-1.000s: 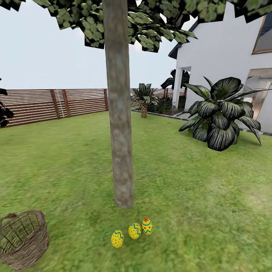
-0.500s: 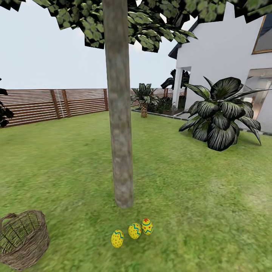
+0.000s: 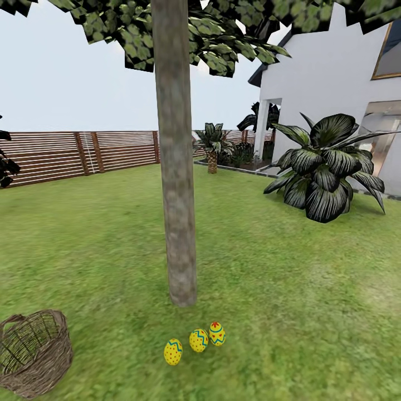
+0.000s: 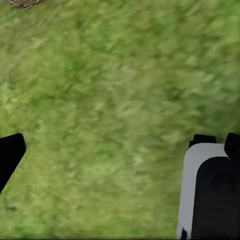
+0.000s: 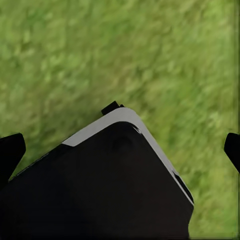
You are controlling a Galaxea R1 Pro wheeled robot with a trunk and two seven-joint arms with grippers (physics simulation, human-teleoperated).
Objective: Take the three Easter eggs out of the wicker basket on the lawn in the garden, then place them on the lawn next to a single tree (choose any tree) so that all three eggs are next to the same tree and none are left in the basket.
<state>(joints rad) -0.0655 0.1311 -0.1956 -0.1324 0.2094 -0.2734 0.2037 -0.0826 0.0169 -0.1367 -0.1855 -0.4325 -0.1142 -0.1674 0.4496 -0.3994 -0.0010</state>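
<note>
- Three small yellow eggs with blue zigzag bands and red flower marks lie in a short row on the mottled green lawn (image 3: pixel 289 312), just in front of the foot of the thick pale grey-brown tree trunk (image 3: pixel 177 184): left egg (image 3: pixel 173 351), middle egg (image 3: pixel 199 340), right egg (image 3: pixel 217 334).
- Middle and right eggs touch or nearly touch; left egg sits just beside them.
- Round tan-brown woven wicker basket (image 3: pixel 34 352) stands upright on the grass, apart from the eggs, to the left; no egg visible inside.
- Left gripper (image 4: pixel 117 145): black fingertips spread wide over bare grass, nothing between.
- Right gripper (image 5: pixel 122 142): fingertips wide apart, holding nothing; a dark, white-edged robot body panel (image 5: pixel 107 185) lies below it.
- Background: brown slat fence (image 3: pixel 78 153), white house (image 3: pixel 334 83), dark broad-leaved plant (image 3: pixel 326 167).
</note>
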